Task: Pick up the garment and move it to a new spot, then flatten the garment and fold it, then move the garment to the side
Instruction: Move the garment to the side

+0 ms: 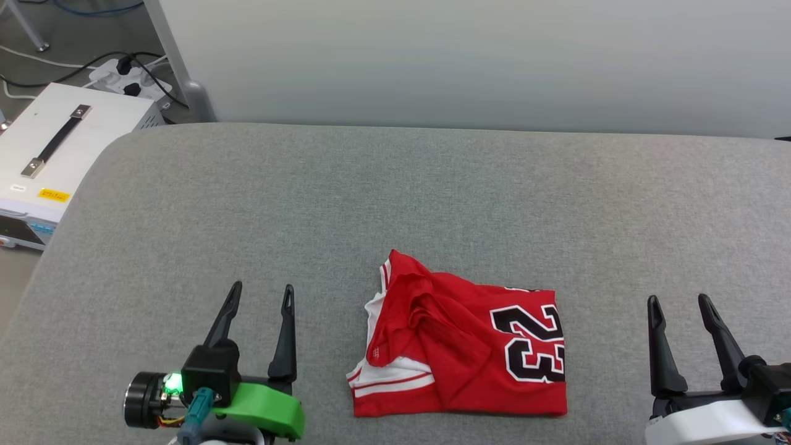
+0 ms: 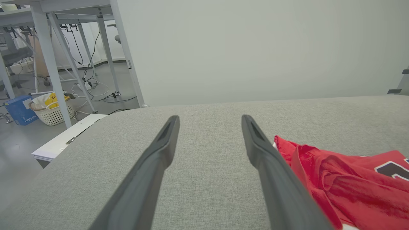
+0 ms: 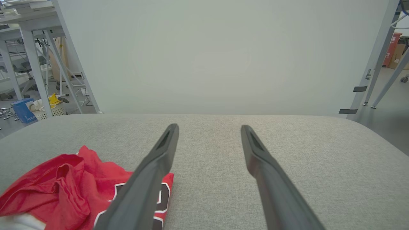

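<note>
While the left gripper (image 1: 262, 290) and right gripper (image 1: 678, 300) stand empty with jaws apart, the garment (image 1: 460, 346) lies bunched on the grey pad (image 1: 395, 185) between them, at 6 o'clock in the head view. Pickup appears pending: the next move calls for reaching inward and pinching a fabric edge.

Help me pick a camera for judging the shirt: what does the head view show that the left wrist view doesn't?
Head view adds the whole garment with its full 23 lettering, plus the open right gripper. Left wrist view adds a white basket and a blue box on the floor. Both share the grey cushion, the garment's rumpled red top, and the open left gripper.
</note>
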Tool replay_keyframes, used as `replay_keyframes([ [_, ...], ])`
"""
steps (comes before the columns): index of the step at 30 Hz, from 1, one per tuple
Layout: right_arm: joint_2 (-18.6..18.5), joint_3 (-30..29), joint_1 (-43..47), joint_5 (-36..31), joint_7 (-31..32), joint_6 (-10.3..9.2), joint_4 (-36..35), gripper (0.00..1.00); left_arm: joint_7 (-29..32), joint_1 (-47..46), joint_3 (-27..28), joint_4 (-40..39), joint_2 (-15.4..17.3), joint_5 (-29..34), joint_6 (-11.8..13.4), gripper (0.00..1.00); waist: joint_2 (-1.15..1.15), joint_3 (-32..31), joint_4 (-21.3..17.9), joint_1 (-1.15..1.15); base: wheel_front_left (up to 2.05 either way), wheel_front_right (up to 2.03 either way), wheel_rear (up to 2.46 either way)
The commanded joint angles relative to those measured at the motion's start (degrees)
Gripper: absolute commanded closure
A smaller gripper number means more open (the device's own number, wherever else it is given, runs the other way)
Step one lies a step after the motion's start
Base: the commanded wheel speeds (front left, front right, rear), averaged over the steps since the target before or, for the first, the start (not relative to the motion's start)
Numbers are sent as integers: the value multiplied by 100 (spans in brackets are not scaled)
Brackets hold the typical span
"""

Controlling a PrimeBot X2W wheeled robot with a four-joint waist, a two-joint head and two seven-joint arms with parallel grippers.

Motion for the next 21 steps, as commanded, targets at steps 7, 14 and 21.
replay_keyframes([
  [7,45,42,91,-97,-27,-4,73,0,-34,138,-1,88,45,5,-39,0,0,-10,9,0,0,0,0],
  [14,-256,133,-418,-145,-27,-4,57,0,-34,106,24,112,25,-29,-13,0,0,58,1,0,0,0,0],
  [21,-1218,703,-1383,493,915,-4,590,0,-34,-33,-26,152,8,-32,-49,0,0,168,115,0,0,0,0],
])
